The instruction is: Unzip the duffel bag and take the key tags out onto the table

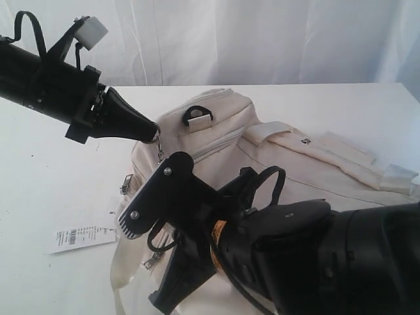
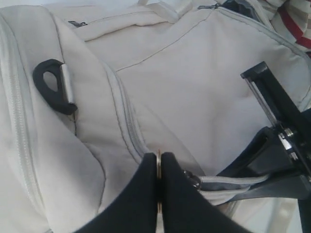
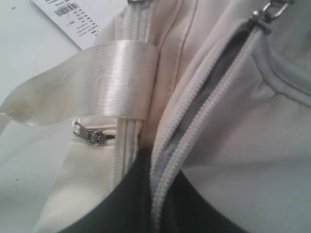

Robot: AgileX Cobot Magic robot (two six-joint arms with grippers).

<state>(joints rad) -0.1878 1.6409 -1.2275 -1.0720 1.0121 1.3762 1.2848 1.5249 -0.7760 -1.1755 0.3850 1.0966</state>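
Left wrist view: jaws pinch a metal pull point(image 2: 158, 167) on the duffel bag point(image 2: 194, 92).

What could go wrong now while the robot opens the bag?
The left gripper pinches only a thin metal ring, so the ring could slip out when pulled. The right gripper clamps just the zipper edge of the soft duffel bag. If that grip slips, the bag might slide on the table instead of unzipping. The grippers are close together and might bump.
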